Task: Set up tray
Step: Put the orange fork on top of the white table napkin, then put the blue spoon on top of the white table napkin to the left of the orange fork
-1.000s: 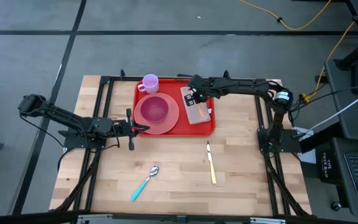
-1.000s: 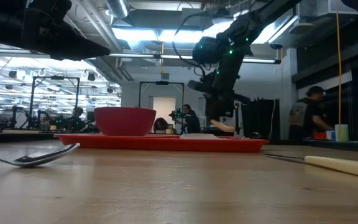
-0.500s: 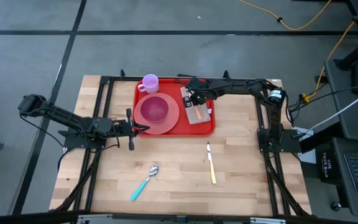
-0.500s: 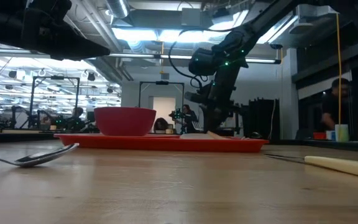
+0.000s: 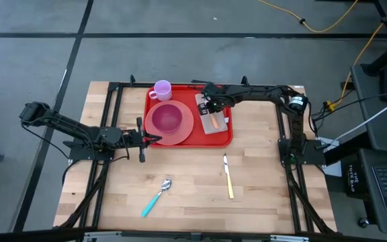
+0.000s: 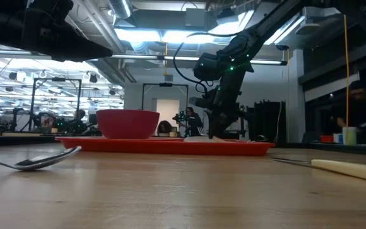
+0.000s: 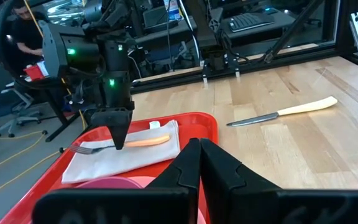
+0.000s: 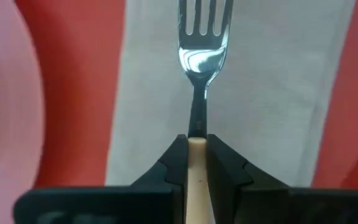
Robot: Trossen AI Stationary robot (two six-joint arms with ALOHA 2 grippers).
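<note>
Our right gripper (image 8: 197, 155), pinching the fork (image 8: 202, 37), lowers it onto the napkin (image 7: 120, 155) in the tray (image 5: 224, 140); next, we release it.

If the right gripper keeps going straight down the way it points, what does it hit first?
The right gripper points down, shut on the fork. Directly under it lies the white napkin in the tray. It looks nearly down already, so fork and fingertips would likely press into the napkin first.
</note>
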